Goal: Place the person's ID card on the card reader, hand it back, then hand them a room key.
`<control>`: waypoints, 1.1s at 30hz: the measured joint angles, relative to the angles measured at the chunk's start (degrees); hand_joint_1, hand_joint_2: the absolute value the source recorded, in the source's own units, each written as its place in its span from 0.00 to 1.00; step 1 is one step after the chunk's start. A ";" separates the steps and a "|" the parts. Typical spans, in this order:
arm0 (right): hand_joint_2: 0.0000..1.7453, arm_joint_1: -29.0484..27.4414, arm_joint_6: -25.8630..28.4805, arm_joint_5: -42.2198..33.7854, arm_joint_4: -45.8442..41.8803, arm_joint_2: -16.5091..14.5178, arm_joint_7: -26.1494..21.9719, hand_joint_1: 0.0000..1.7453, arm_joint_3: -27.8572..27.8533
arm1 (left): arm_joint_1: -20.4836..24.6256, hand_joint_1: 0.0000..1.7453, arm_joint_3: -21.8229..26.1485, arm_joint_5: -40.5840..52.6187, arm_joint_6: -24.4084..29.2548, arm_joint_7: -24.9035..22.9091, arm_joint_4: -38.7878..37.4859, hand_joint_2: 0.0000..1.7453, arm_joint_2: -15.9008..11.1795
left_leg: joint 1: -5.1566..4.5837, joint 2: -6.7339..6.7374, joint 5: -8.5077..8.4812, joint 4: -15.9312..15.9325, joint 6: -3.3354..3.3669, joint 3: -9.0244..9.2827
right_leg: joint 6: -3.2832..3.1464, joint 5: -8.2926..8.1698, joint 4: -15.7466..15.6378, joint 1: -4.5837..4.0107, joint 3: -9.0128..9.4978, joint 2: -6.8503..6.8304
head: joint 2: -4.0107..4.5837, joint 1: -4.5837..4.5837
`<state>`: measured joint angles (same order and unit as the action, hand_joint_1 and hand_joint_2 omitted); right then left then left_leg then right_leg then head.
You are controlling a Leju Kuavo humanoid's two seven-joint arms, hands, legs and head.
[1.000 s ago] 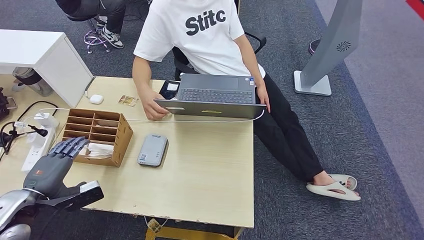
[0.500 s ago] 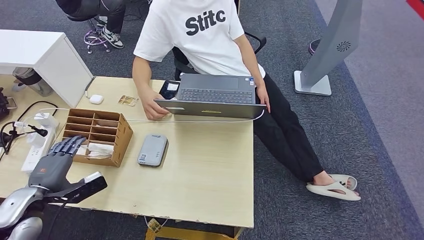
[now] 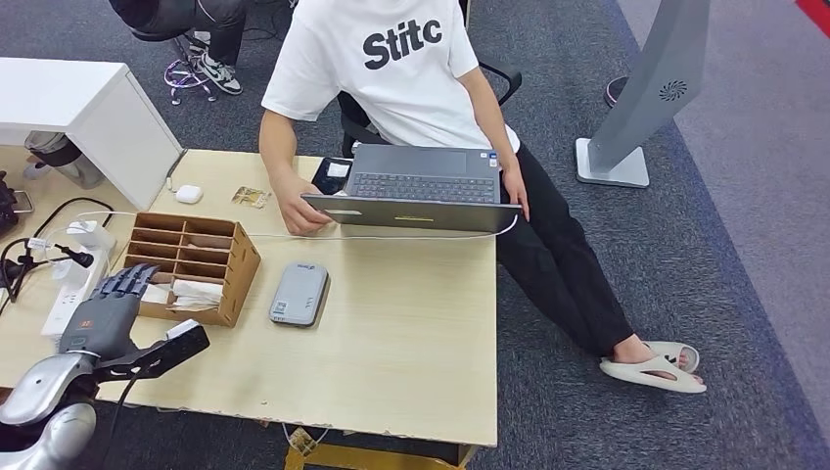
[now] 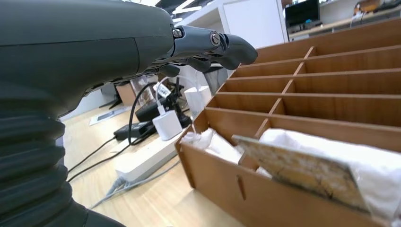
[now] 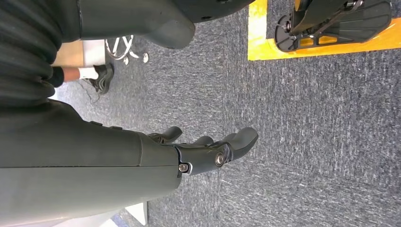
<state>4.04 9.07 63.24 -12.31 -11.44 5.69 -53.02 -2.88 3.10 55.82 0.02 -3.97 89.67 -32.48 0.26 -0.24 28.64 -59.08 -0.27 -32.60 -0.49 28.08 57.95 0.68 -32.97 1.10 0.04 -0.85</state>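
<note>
One grey card reader (image 3: pixel 299 293) lies flat near the middle of a pale wooden table (image 3: pixel 411 343), just beside the right end of one brown cardboard organiser (image 3: pixel 210 253) with rows of open slots. One patterned card (image 4: pixel 302 172), which may be a room key, leans in the organiser's front row against white paper (image 4: pixel 331 151); the ID card cannot be picked out. One left hand (image 3: pixel 108 305) hovers at the organiser's near left corner, fingers (image 4: pixel 222 45) loosely curled above the slots and holding nothing. One right hand (image 5: pixel 208 151) hangs over dark carpet, fingers slightly bent and apart, also holding nothing. One person in a white T-shirt (image 3: pixel 391 69) sits at the table's far edge behind one open laptop (image 3: pixel 421 191), a hand on each side of it. One white power strip (image 3: pixel 73 284) with cables runs along the table's left side, close to the left hand. Bare tabletop stretches from the reader to the near and right edges
</note>
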 joint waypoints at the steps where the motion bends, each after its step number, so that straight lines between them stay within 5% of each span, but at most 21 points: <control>1: 1.00 0.01 0.00 0.13 0.01 -0.01 -0.05 0.00 0.01 | 0.37 0.00 -0.04 0.50 0.82 0.47 -0.42 1.00 0.31 | 0.00 0.00 0.00 0.00 0.00 0.00 | 0.00 0.00 0.00 0.00 0.00 0.00 | -0.01 0.01; 8: 1.00 0.05 -0.08 0.44 0.01 0.01 -0.40 0.00 0.05 | 2.30 0.00 -1.28 1.13 4.96 4.10 -2.19 1.00 2.45 | 0.00 0.01 0.00 0.00 0.00 0.01 | 0.00 0.00 0.00 0.00 0.00 0.01 | -0.02 0.01; 16: 1.00 0.09 -0.10 0.55 0.01 0.01 -0.51 0.00 0.06 | 3.33 0.01 -3.25 -1.52 3.01 5.61 -2.59 1.00 3.90 | 0.00 0.01 0.00 0.00 0.00 0.01 | 0.00 0.00 0.00 0.00 -0.01 0.03 | -0.01 0.00; 20: 1.00 0.09 -0.10 0.56 0.01 0.01 -0.50 0.00 0.04 | 3.39 0.13 -3.95 -2.71 0.95 5.20 -2.69 1.00 3.77 | 0.00 0.02 0.00 0.00 0.00 0.01 | 0.00 0.00 0.00 0.00 -0.01 0.04 | -0.02 0.01; 26: 1.00 0.09 -0.10 0.74 0.01 0.01 -0.38 0.00 0.04 | 3.41 0.17 -4.30 -2.98 0.13 4.14 -2.71 1.00 3.18 | 0.00 0.02 0.00 0.00 0.00 0.01 | 0.00 0.00 0.00 0.00 -0.01 0.04 | -0.01 0.01; 29: 1.00 0.09 -0.10 0.80 0.00 0.01 -0.38 0.00 0.04 | 3.43 0.30 -4.35 -2.46 0.15 3.50 -2.72 1.00 2.98 | 0.00 0.02 0.00 0.00 0.00 0.01 | 0.00 0.00 0.00 0.00 -0.01 0.04 | -0.01 0.01; 33: 1.00 0.10 -0.10 0.85 0.01 0.01 -0.38 0.00 0.04 | 3.46 0.84 -4.38 -1.19 0.54 2.80 -2.70 1.00 2.79 | 0.00 0.02 0.00 0.00 0.00 0.01 | 0.00 0.00 0.00 0.00 -0.01 0.03 | -0.01 0.01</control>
<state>4.14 8.96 64.10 -12.31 -11.43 5.31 -52.98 0.58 -1.28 54.63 0.55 -1.17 86.97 -29.69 0.26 -0.21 28.64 -59.08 -0.28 -32.59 -0.49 28.08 57.96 0.68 -32.98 1.14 0.03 -0.84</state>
